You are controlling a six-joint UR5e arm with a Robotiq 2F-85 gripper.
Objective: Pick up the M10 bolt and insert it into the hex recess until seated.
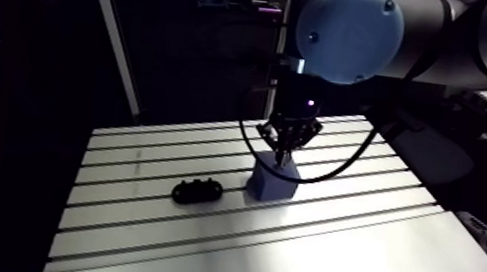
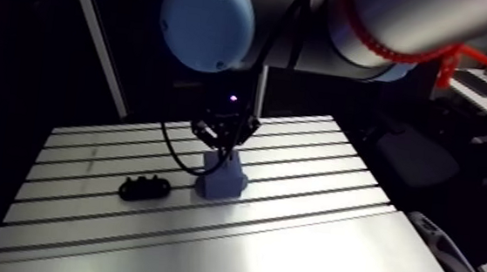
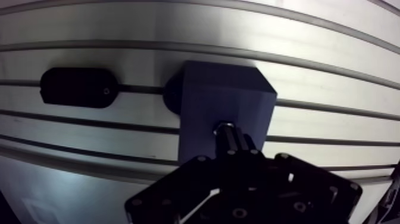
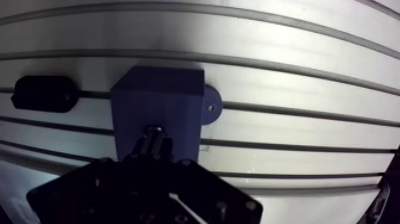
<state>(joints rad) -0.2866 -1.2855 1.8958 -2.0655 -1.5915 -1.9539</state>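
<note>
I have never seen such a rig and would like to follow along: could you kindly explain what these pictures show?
This is one robot arm at a slotted table. Two pictures come from a camera on the arm's upper link, looking down at the work; two from a camera on the wrist, looking past the gripper. On the table stand a blue block and, beside it, a black oval piece. The gripper is shut on a bolt, its tip at the block's top.
</note>
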